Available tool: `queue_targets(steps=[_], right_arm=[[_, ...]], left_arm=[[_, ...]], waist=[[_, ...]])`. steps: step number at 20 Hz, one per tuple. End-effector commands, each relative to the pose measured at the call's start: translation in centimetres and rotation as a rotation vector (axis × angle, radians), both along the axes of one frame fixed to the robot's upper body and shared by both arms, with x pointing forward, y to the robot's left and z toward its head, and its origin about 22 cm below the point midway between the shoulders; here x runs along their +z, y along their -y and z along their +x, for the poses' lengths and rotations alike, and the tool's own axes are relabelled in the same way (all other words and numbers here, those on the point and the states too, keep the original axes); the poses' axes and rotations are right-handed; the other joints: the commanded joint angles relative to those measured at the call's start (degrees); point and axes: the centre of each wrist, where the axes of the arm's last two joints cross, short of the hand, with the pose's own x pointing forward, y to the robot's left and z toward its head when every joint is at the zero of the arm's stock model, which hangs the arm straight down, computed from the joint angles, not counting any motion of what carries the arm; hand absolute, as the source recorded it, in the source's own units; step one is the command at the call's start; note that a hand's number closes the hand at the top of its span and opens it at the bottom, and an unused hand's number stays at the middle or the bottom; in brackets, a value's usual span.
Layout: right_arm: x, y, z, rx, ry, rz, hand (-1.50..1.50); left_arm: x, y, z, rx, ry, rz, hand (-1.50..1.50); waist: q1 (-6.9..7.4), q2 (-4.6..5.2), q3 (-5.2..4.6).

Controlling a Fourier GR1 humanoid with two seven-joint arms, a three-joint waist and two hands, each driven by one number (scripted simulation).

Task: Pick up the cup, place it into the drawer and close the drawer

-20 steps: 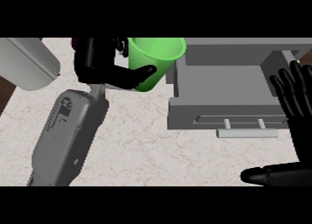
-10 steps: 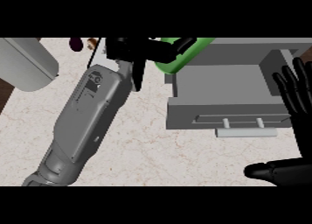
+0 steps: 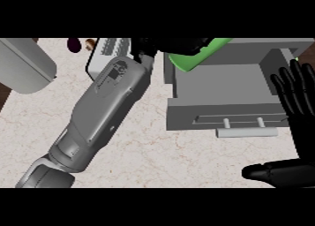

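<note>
The green cup (image 3: 200, 56) is tilted at the back left corner of the open grey drawer (image 3: 221, 90), mostly hidden by my left hand (image 3: 171, 46), which is shut on it. My left forearm runs from the lower left up to that corner. The drawer's front panel carries a pale bar handle (image 3: 247, 132) facing me. My right hand (image 3: 304, 99) stands open at the right edge, fingers straight and pointing up, just right of the drawer, with its thumb low at the bottom right.
A large grey rounded object (image 3: 17, 64) lies at the back left on the marble counter (image 3: 153, 150). A white slatted item (image 3: 107, 47), a dark purple thing (image 3: 75, 44) and a small brown one (image 3: 90, 43) sit behind my left arm.
My left hand has carried the green cup to the right, from beside the drawer to over its back left corner, and the cup now leans more. The right hand stays where it was.
</note>
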Motion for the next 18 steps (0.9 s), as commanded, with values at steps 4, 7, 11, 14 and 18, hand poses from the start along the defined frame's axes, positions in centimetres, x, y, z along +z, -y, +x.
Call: queue_targets(steps=[4,7,11,14,18], right_arm=[[1.1,0.9,0.2,0.003,0.018,-0.012,-1.50],[0.2,-1.2,1.0,0.021,0.015,-0.004,-1.50],[1.0,-0.4,-1.5,0.020,0.022,-0.004,-1.50],[1.4,0.3,0.2,0.051,0.024,-0.017,-1.50],[1.4,0.0,0.6,0.065,0.036,-0.002,-1.50]], left_arm=[[-1.9,0.3,1.7,0.011,-0.073,0.043,1.50],[-2.3,1.5,1.3,0.027,-0.081,0.084,1.50],[-2.5,2.0,1.2,0.011,-0.068,0.145,1.50],[-3.4,2.2,1.0,0.035,-0.072,0.183,1.50],[-5.0,2.0,0.9,0.045,-0.076,0.231,1.50]], waist=[[-0.81,0.41,0.00],[-1.76,0.53,0.01],[-1.66,0.20,0.01],[-2.92,0.60,0.03],[-4.65,1.10,0.07]])
